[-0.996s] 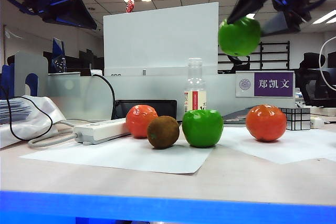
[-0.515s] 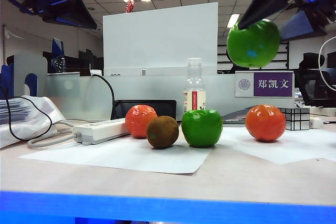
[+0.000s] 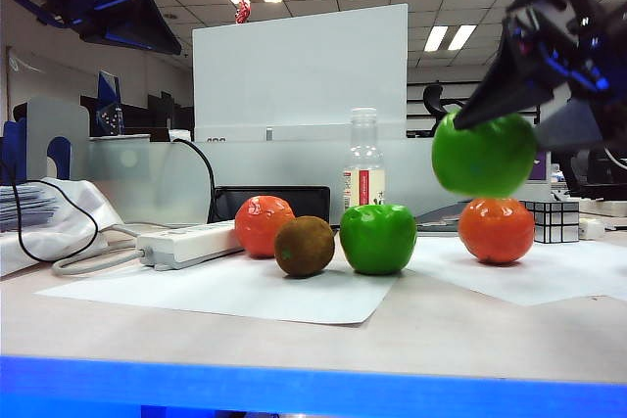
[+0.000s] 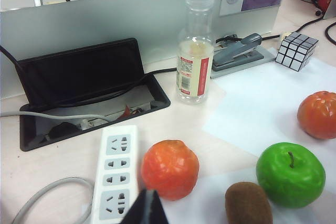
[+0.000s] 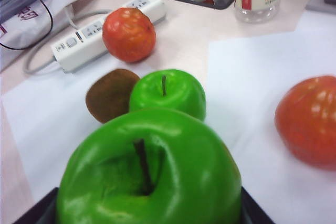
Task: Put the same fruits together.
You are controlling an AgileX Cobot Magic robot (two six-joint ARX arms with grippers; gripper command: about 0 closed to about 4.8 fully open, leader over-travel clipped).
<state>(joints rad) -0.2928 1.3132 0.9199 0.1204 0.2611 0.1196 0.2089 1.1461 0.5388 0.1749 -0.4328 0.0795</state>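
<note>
Above table [image 3: 490, 340], right tool [image 3: 495, 129] grips green apple [image 3: 484, 155] widely; left tool [image 3: 147, 22] aloft, opening unclear.

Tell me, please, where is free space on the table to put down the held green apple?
The right gripper holds the green apple. Bare paper lies between the second apple and the right tangerine, and in front of them. The left tangerine, kiwi and power strip crowd the left.
</note>
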